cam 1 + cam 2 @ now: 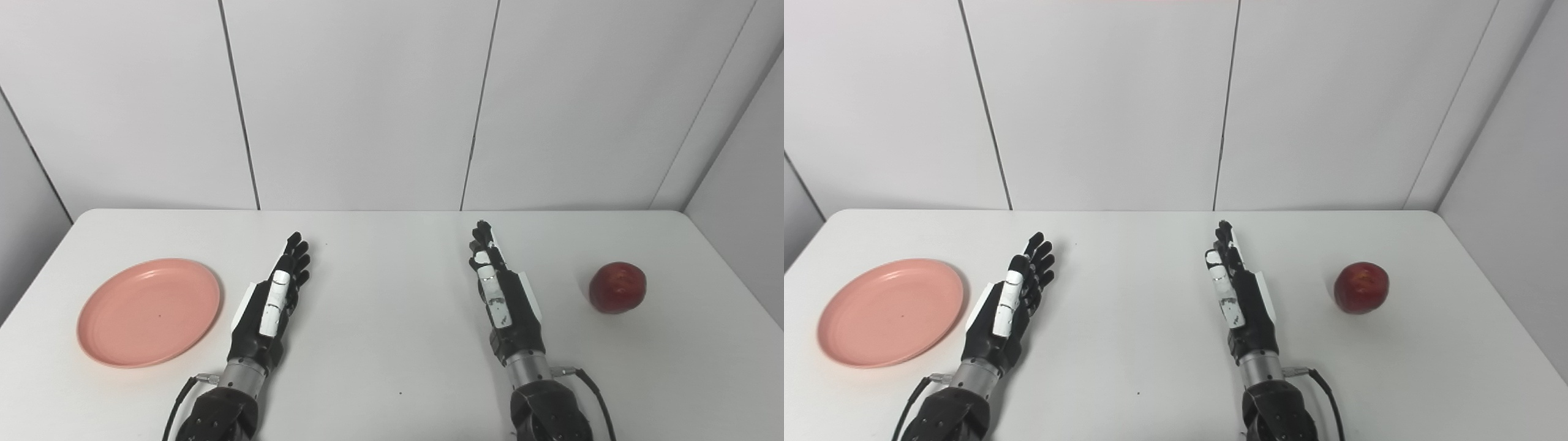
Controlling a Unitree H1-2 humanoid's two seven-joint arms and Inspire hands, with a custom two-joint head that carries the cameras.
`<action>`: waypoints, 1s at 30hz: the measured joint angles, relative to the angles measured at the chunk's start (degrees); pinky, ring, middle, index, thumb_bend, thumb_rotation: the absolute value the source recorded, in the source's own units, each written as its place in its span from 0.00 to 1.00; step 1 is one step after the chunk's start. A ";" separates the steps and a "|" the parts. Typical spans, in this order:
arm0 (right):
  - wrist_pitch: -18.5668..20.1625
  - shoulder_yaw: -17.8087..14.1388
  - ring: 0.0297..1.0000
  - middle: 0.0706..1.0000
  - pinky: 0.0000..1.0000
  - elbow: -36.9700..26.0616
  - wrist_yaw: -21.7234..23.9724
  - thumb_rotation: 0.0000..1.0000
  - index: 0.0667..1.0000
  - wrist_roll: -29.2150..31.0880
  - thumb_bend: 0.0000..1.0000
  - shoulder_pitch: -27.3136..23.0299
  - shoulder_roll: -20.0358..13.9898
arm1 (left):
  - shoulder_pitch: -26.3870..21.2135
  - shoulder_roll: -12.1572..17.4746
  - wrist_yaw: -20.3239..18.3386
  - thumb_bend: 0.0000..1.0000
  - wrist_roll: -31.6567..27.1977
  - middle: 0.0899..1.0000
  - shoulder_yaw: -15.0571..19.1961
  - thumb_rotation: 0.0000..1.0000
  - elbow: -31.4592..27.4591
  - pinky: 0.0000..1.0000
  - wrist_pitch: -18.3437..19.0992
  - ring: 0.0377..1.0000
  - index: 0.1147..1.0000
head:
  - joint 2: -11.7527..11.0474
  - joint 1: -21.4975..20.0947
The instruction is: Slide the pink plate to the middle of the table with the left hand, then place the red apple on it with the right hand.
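Note:
A pink plate [149, 311] lies empty on the left side of the white table [392, 367]. A red apple [617, 287] sits near the table's right side. My left hand [274, 300] rests just right of the plate, fingers stretched forward, open and holding nothing; a small gap separates it from the plate's rim. My right hand [502, 294] lies right of centre, also open with straight fingers, a hand's width to the left of the apple.
White wall panels [367, 104] rise directly behind the table's far edge. A side wall [747, 184] stands close at the right. The table's left edge runs close to the plate.

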 measured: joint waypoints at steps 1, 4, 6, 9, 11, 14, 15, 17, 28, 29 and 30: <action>0.00 0.00 1.00 0.99 1.00 0.00 0.00 0.95 0.99 0.00 0.64 0.00 0.00 | 0.00 0.00 0.00 0.64 0.00 1.00 0.00 1.00 0.00 1.00 0.00 1.00 1.00 | 0.09 0.00; 0.00 0.00 1.00 0.99 1.00 0.00 0.00 0.95 0.99 0.01 0.65 0.00 0.00 | 0.00 0.00 0.00 0.64 -0.01 1.00 0.02 1.00 0.00 1.00 0.00 1.00 1.00 | 0.00 -0.09; 0.00 0.00 1.00 0.99 1.00 0.00 0.00 0.95 0.99 -0.01 0.65 0.00 0.00 | 0.00 0.00 0.00 0.64 -0.02 1.00 0.03 1.00 0.00 1.00 0.00 1.00 1.00 | 0.00 -0.09; 0.00 0.00 1.00 0.99 1.00 0.00 0.00 0.95 0.99 -0.04 0.65 0.00 0.00 | 0.00 0.00 0.00 0.64 -0.02 1.00 0.05 1.00 0.00 1.00 0.00 1.00 1.00 | 0.09 -0.09; 0.00 0.00 1.00 0.99 1.00 0.00 0.00 0.94 0.99 0.01 0.66 0.00 0.00 | 0.00 0.00 0.00 0.64 -0.02 1.00 0.05 1.00 0.00 1.00 0.00 1.00 1.00 | 0.09 -0.17; 0.00 0.00 1.00 0.99 1.00 0.00 -0.01 0.94 0.99 -0.04 0.66 0.00 0.00 | 0.00 -0.01 0.00 0.63 -0.02 1.00 0.05 1.00 0.00 1.00 0.00 1.00 1.00 | 0.09 -0.18; 0.00 0.01 1.00 1.00 1.00 0.00 0.00 0.95 0.99 -0.10 0.66 0.00 0.00 | 0.00 -0.01 0.00 0.63 -0.03 1.00 0.06 1.00 0.00 1.00 0.00 1.00 1.00 | 0.09 -0.18; 0.00 0.01 1.00 1.00 1.00 0.00 -0.01 0.95 1.00 -0.11 0.66 0.00 0.00 | 0.00 -0.01 0.00 0.63 -0.05 1.00 0.06 1.00 0.00 1.00 0.00 1.00 1.00 | 0.09 -0.18; 0.51 0.03 1.00 1.00 1.00 0.99 -0.05 0.95 1.00 -0.28 0.66 -0.02 0.02 | 0.00 -0.01 -0.03 0.65 -0.08 1.00 0.10 1.00 0.20 1.00 -0.46 1.00 1.00 | 0.09 -0.26; 0.62 0.03 1.00 1.00 1.00 0.99 -0.06 0.95 1.00 -0.32 0.66 -0.02 0.02 | 0.00 0.00 -0.03 0.65 -0.07 1.00 0.10 1.00 0.22 1.00 -0.66 1.00 1.00 | 0.09 -0.26; 0.73 0.04 1.00 1.00 1.00 0.99 -0.06 0.95 1.00 -0.37 0.66 -0.02 0.02 | 0.00 0.00 -0.03 0.65 -0.07 1.00 0.11 1.00 0.24 1.00 -0.96 1.00 1.00 | 0.00 -0.09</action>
